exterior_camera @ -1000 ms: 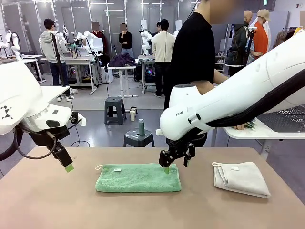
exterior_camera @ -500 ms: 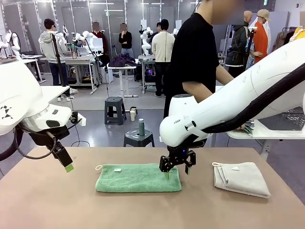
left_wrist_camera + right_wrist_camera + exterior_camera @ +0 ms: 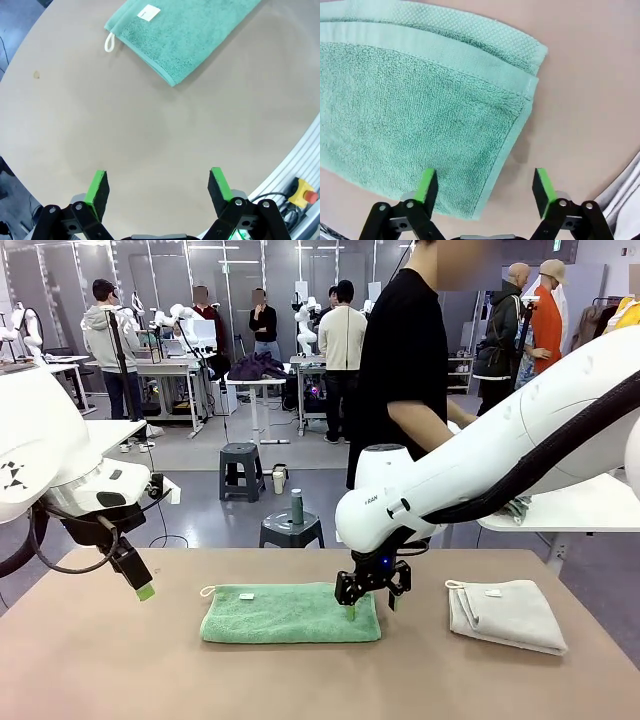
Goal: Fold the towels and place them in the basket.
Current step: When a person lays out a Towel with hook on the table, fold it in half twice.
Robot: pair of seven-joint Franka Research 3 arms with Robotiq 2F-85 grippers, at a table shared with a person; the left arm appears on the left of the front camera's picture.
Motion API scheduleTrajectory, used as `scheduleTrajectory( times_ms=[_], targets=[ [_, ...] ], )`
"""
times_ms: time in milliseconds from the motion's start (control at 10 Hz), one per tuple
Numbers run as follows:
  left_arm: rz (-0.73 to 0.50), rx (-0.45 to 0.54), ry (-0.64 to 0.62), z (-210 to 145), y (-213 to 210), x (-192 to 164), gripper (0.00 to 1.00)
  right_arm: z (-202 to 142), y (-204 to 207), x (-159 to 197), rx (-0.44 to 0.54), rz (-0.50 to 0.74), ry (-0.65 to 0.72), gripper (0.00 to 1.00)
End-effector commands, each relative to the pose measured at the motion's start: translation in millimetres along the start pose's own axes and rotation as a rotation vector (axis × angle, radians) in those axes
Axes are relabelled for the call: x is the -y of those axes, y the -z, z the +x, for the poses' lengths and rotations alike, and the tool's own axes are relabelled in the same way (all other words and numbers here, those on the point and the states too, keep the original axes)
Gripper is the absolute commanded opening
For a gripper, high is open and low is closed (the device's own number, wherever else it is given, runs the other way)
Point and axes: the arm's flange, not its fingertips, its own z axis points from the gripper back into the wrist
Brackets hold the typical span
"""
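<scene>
- Front view, middle of the counter point(image 3: 100, 670): green towel point(image 3: 290, 613) flat, already doubled into a long strip, loop point(image 3: 207, 591) and label point(image 3: 246, 595) at its left end. Judged only part folded, and probably too long as it lies for a basket.
- To its right and well apart: cream towel point(image 3: 505, 615), folded to a compact rectangle with the label up. Judged done with folding and set aside until it goes in the basket.
- At the green towel's right end: right pincer point(image 3: 370, 608), lowered onto the short edge and closing, grasping nothing yet.
- Right wrist view: one of its pads point(image 3: 426, 182) over the terry just inside the hem, the other over bare counter, the layered edge between them. Presumably straddled this way so a pinch would catch both layers at once and the end could be carried over toward the loop.
- Beyond the loop end: left pincer point(image 3: 158, 172), raised over bare counter, spread wide and empty. Likely kept clear of the fold path.
- Far side: person point(image 3: 405, 370) turned toward a white side table point(image 3: 570, 510), away from the towels.
</scene>
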Motion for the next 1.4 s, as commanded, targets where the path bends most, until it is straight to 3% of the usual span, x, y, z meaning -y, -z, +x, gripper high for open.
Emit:
scheduleTrajectory(
  times_ms=[0,200,300,900,1300],
  targets=[
    [0.013,-0.006,-0.008,2,-2,-1,1.0,2,7,-3,0.006,-0.006,0.033,0.76],
    [0.013,-0.006,-0.008,2,-2,-1,1.0,5,8,1,0.009,0.026,0.039,0.18],
    [0.013,-0.006,-0.008,2,-2,-1,1.0,5,8,1,0.005,0.024,0.044,0.0],
    [0.013,-0.006,-0.008,2,-2,-1,1.0,1,10,6,0.001,0.039,0.069,0.0],
    [0.013,-0.006,-0.008,2,-2,-1,1.0,-3,-20,13,0.024,0.031,0.053,0.0]
  ],
)
